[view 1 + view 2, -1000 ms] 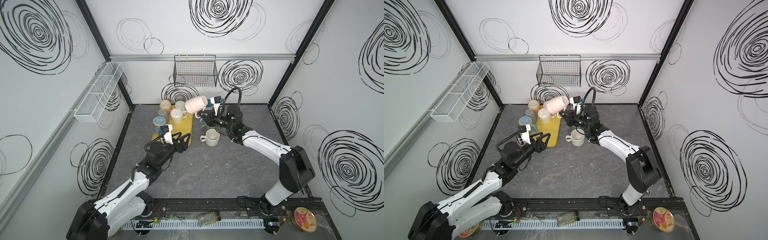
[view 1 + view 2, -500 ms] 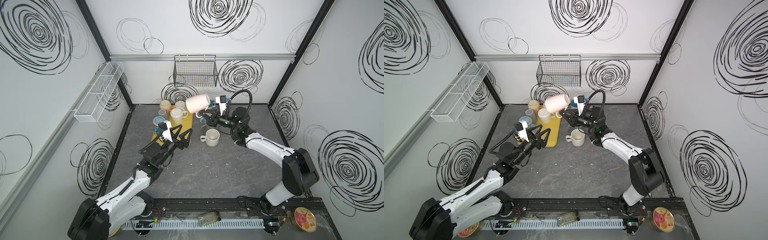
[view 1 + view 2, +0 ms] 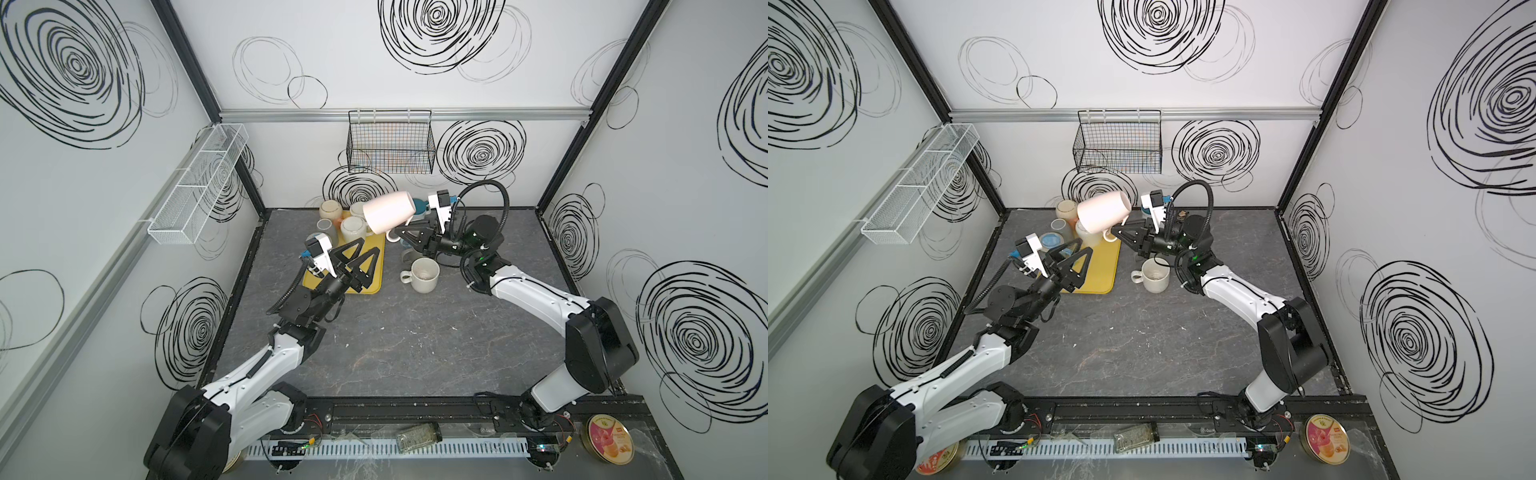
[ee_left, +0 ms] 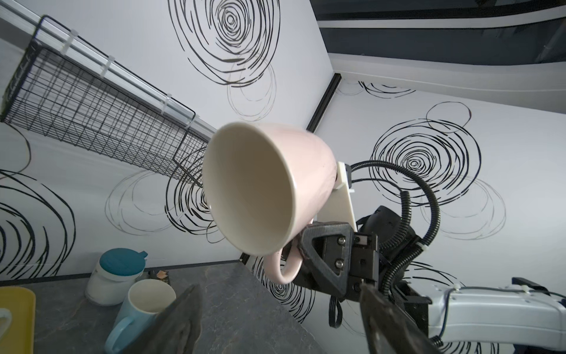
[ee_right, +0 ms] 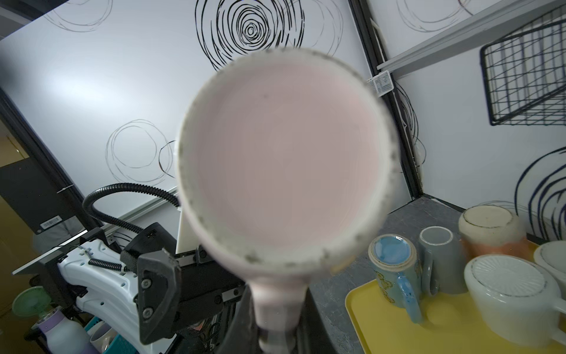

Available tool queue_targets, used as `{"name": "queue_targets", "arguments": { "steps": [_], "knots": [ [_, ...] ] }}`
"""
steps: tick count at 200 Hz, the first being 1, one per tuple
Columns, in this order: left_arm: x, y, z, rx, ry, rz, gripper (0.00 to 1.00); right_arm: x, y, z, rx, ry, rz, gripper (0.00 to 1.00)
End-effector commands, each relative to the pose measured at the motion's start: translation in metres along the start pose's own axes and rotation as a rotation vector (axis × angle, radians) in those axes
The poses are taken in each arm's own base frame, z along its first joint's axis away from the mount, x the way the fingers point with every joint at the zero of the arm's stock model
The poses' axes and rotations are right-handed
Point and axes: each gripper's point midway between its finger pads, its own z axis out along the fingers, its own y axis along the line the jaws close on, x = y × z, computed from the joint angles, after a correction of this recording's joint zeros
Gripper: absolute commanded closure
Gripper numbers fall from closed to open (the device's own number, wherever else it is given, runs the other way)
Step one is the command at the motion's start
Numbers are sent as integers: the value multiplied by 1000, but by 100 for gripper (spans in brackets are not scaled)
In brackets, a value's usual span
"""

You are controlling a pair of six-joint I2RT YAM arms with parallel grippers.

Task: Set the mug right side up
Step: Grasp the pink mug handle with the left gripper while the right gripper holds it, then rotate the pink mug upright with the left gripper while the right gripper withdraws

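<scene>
- Pink mug: held aloft near the rear of the yellow tray, lying on its side, mouth toward the left arm, handle underneath.
- Right gripper: fingers clamped tight on the mug's handle.
- Left gripper: fingers spread wide, empty, near the mug but apart from it.
- Step, as judged: mid-turn. The next move calls for the left gripper to close in and take hold of the mug, then the right gripper to let go.

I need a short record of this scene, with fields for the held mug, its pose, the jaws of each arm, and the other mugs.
held: pink mug, in the air
grip: right jaws shut on its handle
pose: on its side, handle down, mouth toward the left arm
left jaws: open, empty, near the tray
on table: cream mug, upright
on tray: white mug, bottom up
</scene>
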Motion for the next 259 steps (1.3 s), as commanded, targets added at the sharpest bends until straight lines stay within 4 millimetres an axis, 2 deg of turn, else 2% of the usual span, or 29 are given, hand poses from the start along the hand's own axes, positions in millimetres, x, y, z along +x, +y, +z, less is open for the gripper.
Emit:
{"name": "queue_targets", "arguments": {
  "steps": [1, 47, 129, 167, 208, 226, 242, 259],
  "knots": [
    [-11, -21, -3, 102, -65, -10, 17, -46, 59, 0, -141, -92, -142, 100],
    [-15, -26, -6, 145, -104, -37, 21, -33, 73, 9, -196, -57, -132, 100],
    [-2, -10, -1, 112, -93, -83, 34, -25, 85, 14, -240, -33, -139, 100],
    [-4, -13, 3, 151, -115, -125, 36, -17, 95, 20, -266, 7, -166, 100],
    [-3, -19, 8, 193, -114, -137, 41, -7, 98, 27, -282, 51, -148, 100],
    [-7, -24, 5, 225, -127, -144, 49, -5, 96, 28, -281, 55, -140, 100],
    [-8, -29, 3, 255, -125, -147, 69, -4, 91, 29, -260, 52, -130, 100],
    [-11, -31, 0, 270, -124, -145, 86, -3, 86, 29, -236, 56, -125, 100]
  ]
}}
